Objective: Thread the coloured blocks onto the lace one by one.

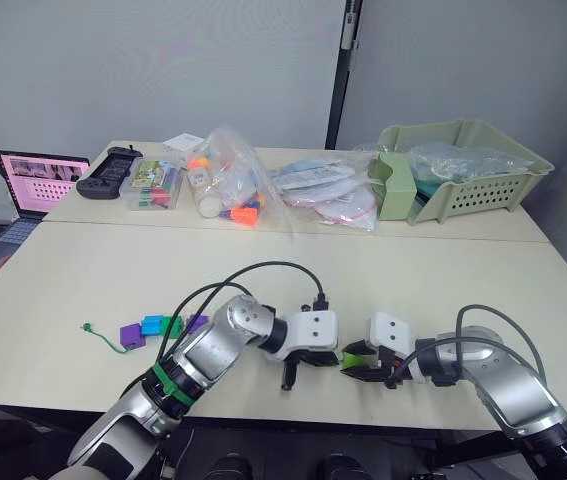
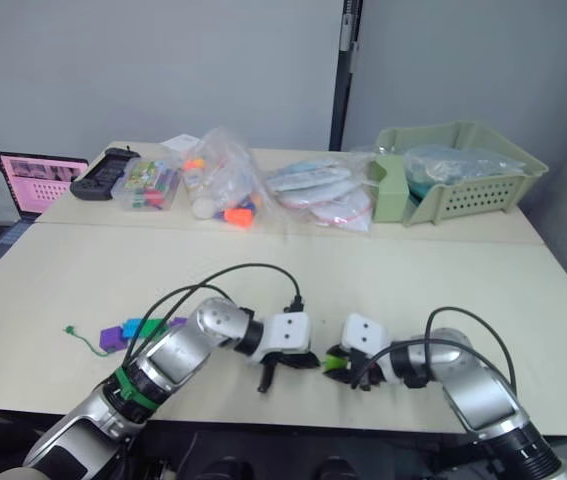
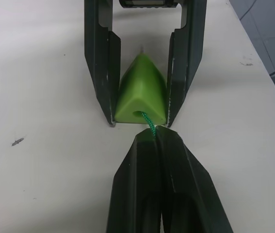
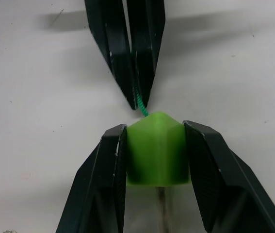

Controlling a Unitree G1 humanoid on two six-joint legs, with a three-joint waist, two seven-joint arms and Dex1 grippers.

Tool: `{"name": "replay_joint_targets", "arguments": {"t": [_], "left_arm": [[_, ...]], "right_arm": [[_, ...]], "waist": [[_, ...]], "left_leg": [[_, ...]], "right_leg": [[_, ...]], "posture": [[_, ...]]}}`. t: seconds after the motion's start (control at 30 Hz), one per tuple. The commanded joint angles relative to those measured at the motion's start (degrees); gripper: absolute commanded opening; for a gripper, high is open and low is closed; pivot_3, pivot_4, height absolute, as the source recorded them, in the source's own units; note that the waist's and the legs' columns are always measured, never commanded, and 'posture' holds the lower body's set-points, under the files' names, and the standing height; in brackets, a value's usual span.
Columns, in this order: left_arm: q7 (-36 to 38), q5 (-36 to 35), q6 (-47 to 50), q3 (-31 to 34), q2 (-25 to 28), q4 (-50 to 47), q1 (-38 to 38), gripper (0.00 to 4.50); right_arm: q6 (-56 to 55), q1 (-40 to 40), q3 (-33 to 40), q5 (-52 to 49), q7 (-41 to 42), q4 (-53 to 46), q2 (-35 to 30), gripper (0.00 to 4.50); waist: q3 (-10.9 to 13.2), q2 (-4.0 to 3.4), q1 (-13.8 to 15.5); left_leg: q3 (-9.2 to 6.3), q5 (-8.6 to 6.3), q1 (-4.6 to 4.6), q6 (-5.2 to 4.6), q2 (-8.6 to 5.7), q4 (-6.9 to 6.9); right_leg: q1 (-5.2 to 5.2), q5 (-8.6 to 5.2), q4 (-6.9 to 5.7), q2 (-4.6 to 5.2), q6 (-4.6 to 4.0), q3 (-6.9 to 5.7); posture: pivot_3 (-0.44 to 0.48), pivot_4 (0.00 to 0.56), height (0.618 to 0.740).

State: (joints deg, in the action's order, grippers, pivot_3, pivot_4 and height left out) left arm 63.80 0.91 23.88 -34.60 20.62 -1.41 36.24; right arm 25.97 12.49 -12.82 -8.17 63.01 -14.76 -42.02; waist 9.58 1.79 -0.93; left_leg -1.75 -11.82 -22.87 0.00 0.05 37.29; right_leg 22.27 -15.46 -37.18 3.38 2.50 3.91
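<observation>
Right gripper (image 4: 154, 141) is clamped on the lime green block (image 4: 155, 148), low over the table (image 1: 413, 290) near its front edge. Left gripper (image 3: 155, 138) is pinched tight on the lace (image 3: 149, 122), whose end enters the block's hole. Four threaded blocks (image 1: 161, 327) lie on the table to the left.

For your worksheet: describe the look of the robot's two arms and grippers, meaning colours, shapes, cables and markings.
Both arms are rounded silver metal segments with black joints. The left arm wears a green band near the elbow. Thick black cables loop from each arm to a white boxy wrist block. The left gripper and right gripper each have two tapered black fingers.
</observation>
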Motion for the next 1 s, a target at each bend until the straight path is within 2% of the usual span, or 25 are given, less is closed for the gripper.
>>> {"name": "replay_joint_targets", "arguments": {"t": [0.03,0.2,0.27,0.3,0.5,0.53,0.67,0.8,1.0], "left_arm": [[-0.64,1.19,-0.04,-0.89,-1.42,-0.56,1.86,0.03],[-2.65,1.10,3.02,0.95,-2.68,-0.98,2.21,0.03],[-3.14,0.72,3.55,1.40,-2.90,-1.33,2.01,0.58],[-2.57,-0.35,4.50,1.88,-2.79,-1.97,1.85,0.82],[1.55,-3.44,6.62,2.83,0.56,-5.79,1.88,2.82],[1.80,-3.27,6.33,2.56,1.04,-6.07,2.02,3.12],[2.71,-2.75,5.49,1.24,2.07,-6.42,2.63,4.43],[1.31,-1.46,5.39,-0.57,-0.30,-4.16,3.64,4.43],[-1.57,0.93,5.99,-3.60,-4.99,-1.45,3.58,4.43]], "right_arm": [[0.99,-0.96,-2.21,-0.19,0.35,-0.37,-0.06,1.27],[1.59,-1.17,-2.18,-0.67,0.53,-1.05,0.01,1.27],[1.63,-1.17,-1.55,-1.19,-0.10,-1.22,0.73,1.27],[2.03,-1.13,-1.13,-1.64,-0.22,-1.52,0.91,2.31],[4.06,-2.48,4.34,-5.26,-0.96,-5.24,-1.20,4.35],[4.17,-3.36,5.58,-5.83,-0.91,-6.32,-2.28,4.50],[4.98,-6.03,9.28,-7.75,-0.82,-9.50,-5.33,4.50],[3.94,-9.03,12.41,-7.66,-0.67,-8.68,-8.75,4.50],[2.86,-9.76,12.76,-7.70,-0.39,-7.48,-9.89,4.50]], "waist": [[0.00,0.00,-0.01],[0.00,0.00,-0.03],[0.00,0.00,-0.02],[0.00,0.00,-0.04],[0.01,-0.01,0.04],[0.02,-0.02,0.08],[0.02,-0.01,0.28],[0.02,-0.01,0.46],[0.03,-0.01,0.13]], "left_leg": [[0.00,0.00,0.00,0.00,0.00,0.00],[0.00,0.00,-0.01,0.00,0.00,0.00],[-0.01,0.00,-0.01,0.00,0.00,0.00],[-0.01,0.00,0.00,0.00,0.00,0.00],[-0.02,0.00,-0.06,0.00,0.00,0.00],[-0.02,0.00,-0.07,0.00,-0.01,0.00],[-0.02,0.00,-0.11,0.00,-0.05,0.03],[-0.03,0.00,-0.17,0.00,-0.09,0.05],[-0.02,0.00,-0.21,0.00,-0.08,0.08]], "right_leg": [[0.00,0.00,0.00,0.00,0.00,0.00],[0.00,0.00,0.00,0.00,0.01,0.00],[0.00,-0.01,0.01,0.00,0.01,0.00],[0.00,0.00,0.01,0.00,0.01,0.00],[0.05,0.00,0.00,0.01,0.00,0.00],[0.05,0.00,0.00,0.02,0.00,0.00],[0.05,0.00,0.03,0.06,0.02,0.00],[0.05,-0.01,0.06,0.07,0.04,-0.01],[0.08,0.01,0.08,0.05,0.07,0.00]], "posture": [[0.000,0.150,0.740],[0.000,0.150,0.740],[0.000,0.150,0.740],[0.000,0.150,0.740],[0.000,0.150,0.740],[0.000,0.150,0.740],[0.000,0.150,0.740],[0.000,0.150,0.740],[0.000,0.150,0.740]]}}
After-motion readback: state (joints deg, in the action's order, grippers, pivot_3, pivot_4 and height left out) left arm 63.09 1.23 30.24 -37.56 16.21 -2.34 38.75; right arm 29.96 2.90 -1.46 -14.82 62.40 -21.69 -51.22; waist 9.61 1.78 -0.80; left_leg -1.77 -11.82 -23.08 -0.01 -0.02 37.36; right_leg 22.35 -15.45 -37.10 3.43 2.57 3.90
